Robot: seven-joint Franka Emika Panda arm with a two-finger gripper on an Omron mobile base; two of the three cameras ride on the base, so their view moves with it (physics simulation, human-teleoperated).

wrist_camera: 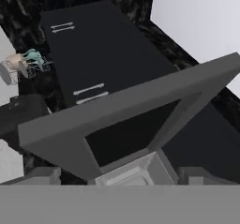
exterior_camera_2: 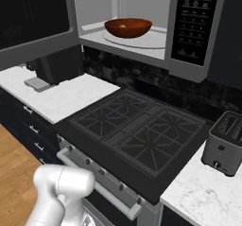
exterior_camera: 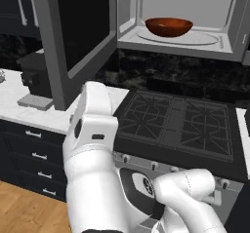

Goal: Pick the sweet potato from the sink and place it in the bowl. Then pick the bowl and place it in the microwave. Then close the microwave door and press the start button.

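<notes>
Bowl (exterior_camera: pixel 168 26) sits inside the microwave (exterior_camera: pixel 195 12), left of centre on the round glass turntable (exterior_camera: pixel 205 38), upright, nothing touching it from above. From the right base view there's a pale tan patch in the bowl bottom, prob. the sweet potato (exterior_camera_2: pixel 124 26), but too small to make out shape, so that's a guess.

Progress, as I judge it: potato-to-bowl and bowl-to-microwave look done. Left: shut the microwave door (exterior_camera: pixel 73 37), then hit start.

Door hangs wide open, swung out from the microwave's left edge, over the counter (exterior_camera: pixel 19 103) below-left of the microwave. Hand view looks at the door frame (wrist_camera: pixel 140 106) close up, w/ dark glass inside the frame, so the hand seems to be near the door, maybe lining up for a push. Can't tell if it touches.

Gripper: fingertips not clear in the hand view, but jaws stand at full spread and nothing shows between them, so empty as far as I can tell.

Control panel (exterior_camera_2: pixel 194 19) is on the microwave's right side; buttons too small to pick out which is start. Stove (exterior_camera_2: pixel 137 135) directly below the microwave, toaster (exterior_camera_2: pixel 224 142) below-right of it, black coffee machine (exterior_camera: pixel 36 76) below-left, partly hidden behind the door. Arm's elbow blocks the lower stove front in the left base view. Sink isn't visible from here.
</notes>
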